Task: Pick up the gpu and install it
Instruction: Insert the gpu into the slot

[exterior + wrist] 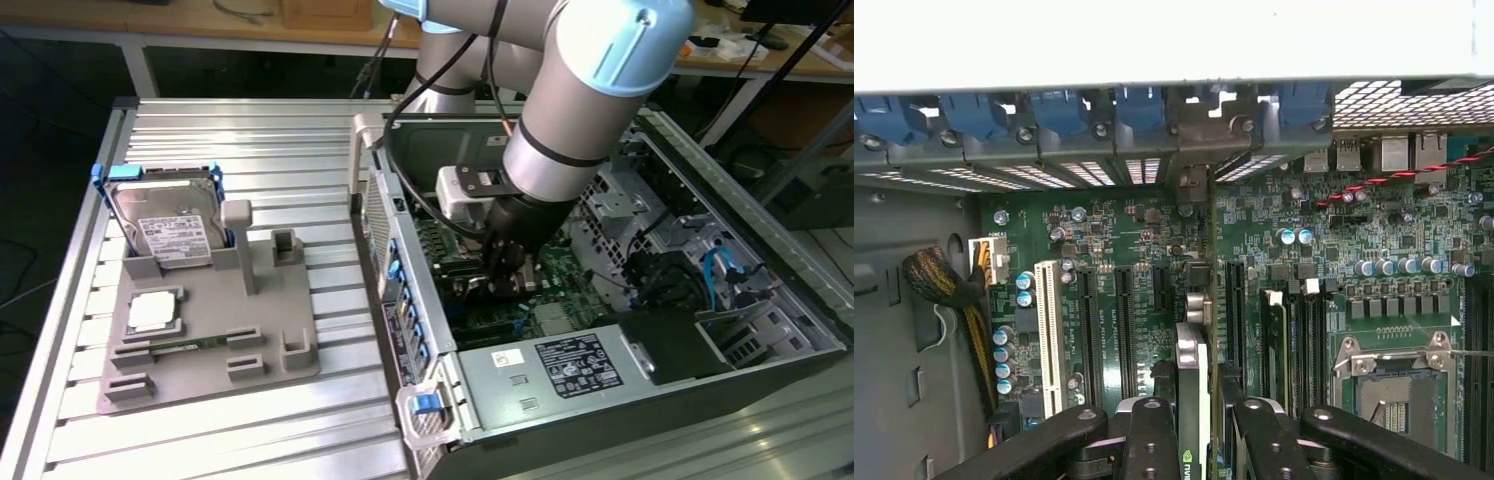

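Observation:
In the wrist view the gpu is seen edge-on, a thin silvery card with a dark board. My gripper is shut on it, one black finger on each side. The card stands upright over the green motherboard, between two long black slots, and its far end reaches toward the case's rear bracket openings. Whether it sits in a slot I cannot tell. In the exterior view my gripper is down inside the open computer case.
On the exterior view's left, a grey fixture tray holds the hard drive in its blue frame and a square processor chip. Inside the case are a cable bundle, a white slot and the processor socket.

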`<action>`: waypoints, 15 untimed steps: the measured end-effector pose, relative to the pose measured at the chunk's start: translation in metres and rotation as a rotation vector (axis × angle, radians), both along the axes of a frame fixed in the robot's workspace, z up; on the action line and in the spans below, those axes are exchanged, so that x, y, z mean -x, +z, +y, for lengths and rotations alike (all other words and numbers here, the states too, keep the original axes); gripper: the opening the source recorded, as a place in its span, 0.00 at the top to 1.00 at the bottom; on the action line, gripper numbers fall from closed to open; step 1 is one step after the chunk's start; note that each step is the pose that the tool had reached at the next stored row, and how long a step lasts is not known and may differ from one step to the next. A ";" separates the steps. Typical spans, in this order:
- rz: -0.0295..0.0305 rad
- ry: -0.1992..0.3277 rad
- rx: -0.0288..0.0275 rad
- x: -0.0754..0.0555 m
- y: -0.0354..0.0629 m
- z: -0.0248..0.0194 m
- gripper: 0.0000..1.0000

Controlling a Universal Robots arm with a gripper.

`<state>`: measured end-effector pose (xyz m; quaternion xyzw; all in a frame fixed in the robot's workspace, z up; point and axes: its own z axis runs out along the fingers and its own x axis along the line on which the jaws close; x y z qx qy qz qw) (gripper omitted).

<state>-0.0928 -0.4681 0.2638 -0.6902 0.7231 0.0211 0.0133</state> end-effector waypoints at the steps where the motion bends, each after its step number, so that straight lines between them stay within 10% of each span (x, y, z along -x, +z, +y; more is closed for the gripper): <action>1: 0.0000 0.000 0.0000 0.000 -0.0002 0.0003 0.73; 15: 0.0001 0.000 0.0001 0.001 -0.0081 0.0011 0.73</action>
